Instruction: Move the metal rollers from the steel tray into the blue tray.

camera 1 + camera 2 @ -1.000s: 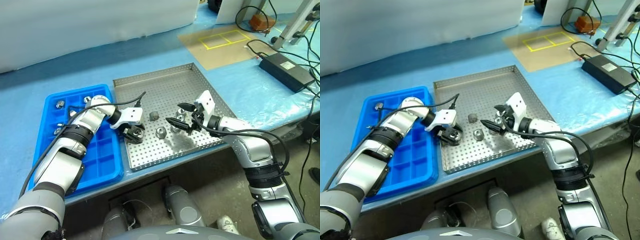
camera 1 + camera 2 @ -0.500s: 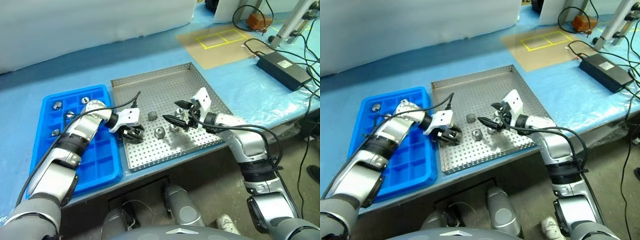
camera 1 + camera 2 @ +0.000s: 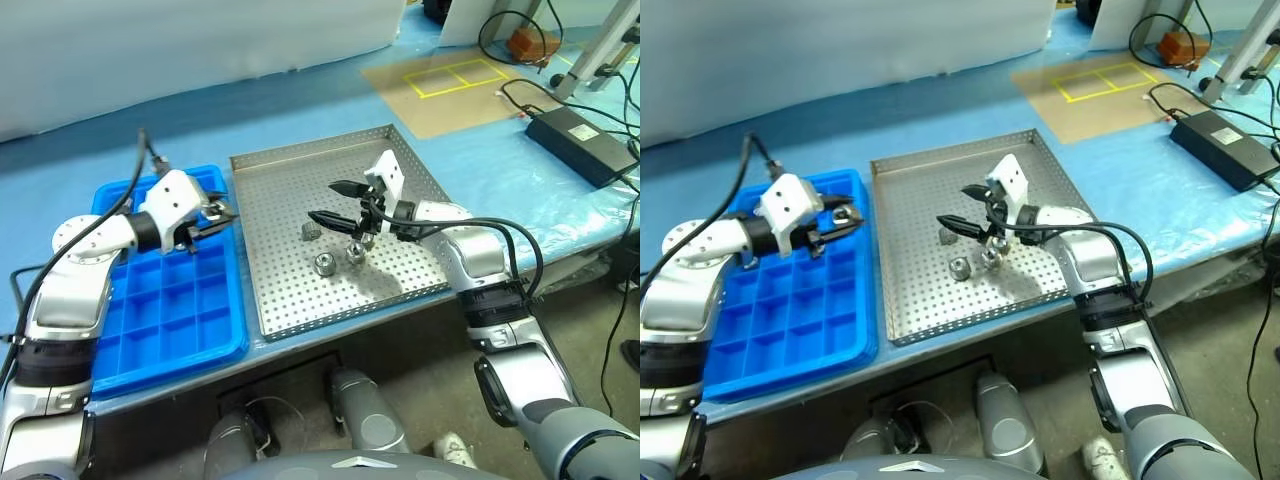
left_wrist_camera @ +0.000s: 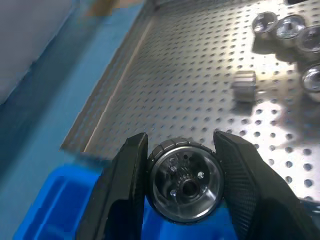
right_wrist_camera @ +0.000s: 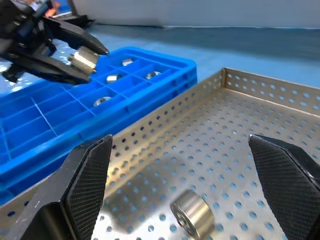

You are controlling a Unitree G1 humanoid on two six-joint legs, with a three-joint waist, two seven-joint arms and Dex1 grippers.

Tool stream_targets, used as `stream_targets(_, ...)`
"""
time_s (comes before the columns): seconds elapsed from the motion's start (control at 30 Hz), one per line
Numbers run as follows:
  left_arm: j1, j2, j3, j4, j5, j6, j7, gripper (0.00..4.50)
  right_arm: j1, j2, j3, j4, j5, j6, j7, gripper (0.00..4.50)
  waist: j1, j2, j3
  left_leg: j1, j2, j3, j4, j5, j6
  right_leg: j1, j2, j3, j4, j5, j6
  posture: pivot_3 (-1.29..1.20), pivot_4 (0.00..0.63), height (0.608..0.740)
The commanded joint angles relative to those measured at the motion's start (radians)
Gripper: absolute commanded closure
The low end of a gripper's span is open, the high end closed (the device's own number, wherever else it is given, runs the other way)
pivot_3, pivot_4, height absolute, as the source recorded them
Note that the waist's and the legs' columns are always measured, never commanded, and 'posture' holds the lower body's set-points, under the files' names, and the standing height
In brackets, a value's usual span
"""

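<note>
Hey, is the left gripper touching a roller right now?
Touching. In the left wrist view, the left gripper has both black fingers pressed against the sides of a roller, with no gap, above the blue tray.

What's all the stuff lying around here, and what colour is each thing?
steel tray: one, silver, perforated, middle of the blue-covered table.
blue tray: one, bright blue, gridded, beside the steel tray's left side.
metal rollers: five loose in the steel tray, one held, a few in the blue tray's far compartments.
black box: one, with cables, far right.
brown mat: one, yellow-marked, behind the steel tray.
left gripper: black, shut on a roller above the blue tray.
right gripper: black, open above the steel tray.
</note>
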Motion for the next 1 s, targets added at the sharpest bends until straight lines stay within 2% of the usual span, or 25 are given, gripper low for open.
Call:
stream_targets(0.03,0.060,-0.034,0.123,-0.108,-0.012,0.071,0.156,2.75,-0.048,0.036,0.018,-0.005,0.017,-0.014,0.038,0.00,0.012,0.000,0.000,0.000,0.000,0.000,0.000,0.000,0.000,0.000,0.000,0.000,0.000,0.000,0.000,-0.44,0.150,0.740)
stream_targets(0.23,0.173,-0.122,0.167,-0.199,0.008,0.165,0.351,2.75,-0.080,0.053,0.039,0.038,0.002,-0.027,0.094,0.00,0.082,0.000,0.000,-0.001,0.000,0.000,0.000,0.000,0.001,-0.001,0.000,0.000,0.000,0.000,0.000,-0.38,0.150,0.740)
stream_targets(0.5,0.325,-0.247,0.190,-0.347,0.002,0.260,0.531,2.75,-0.087,0.042,0.064,0.046,-0.019,-0.030,0.147,0.00,0.175,0.000,0.000,-0.001,0.001,0.000,0.000,0.000,0.000,-0.001,0.000,0.001,0.000,0.000,0.000,-0.34,0.150,0.740)
stream_targets(0.73,0.504,-0.330,0.176,-0.514,-0.027,0.301,0.575,2.75,-0.102,0.039,0.073,0.053,-0.024,-0.026,0.172,0.00,0.228,-0.001,0.000,0.000,0.001,0.001,0.000,0.000,-0.001,-0.001,0.000,0.003,0.000,0.000,0.000,-0.31,0.150,0.740)
stream_targets(1.0,0.561,-0.346,0.149,-0.499,-0.010,0.267,0.610,2.75,-0.116,0.045,0.088,0.076,-0.043,-0.037,0.198,0.00,0.257,-0.001,0.000,0.004,0.000,0.002,-0.002,0.002,-0.004,0.000,0.000,0.005,0.001,0.000,0.000,-0.29,0.150,0.740)
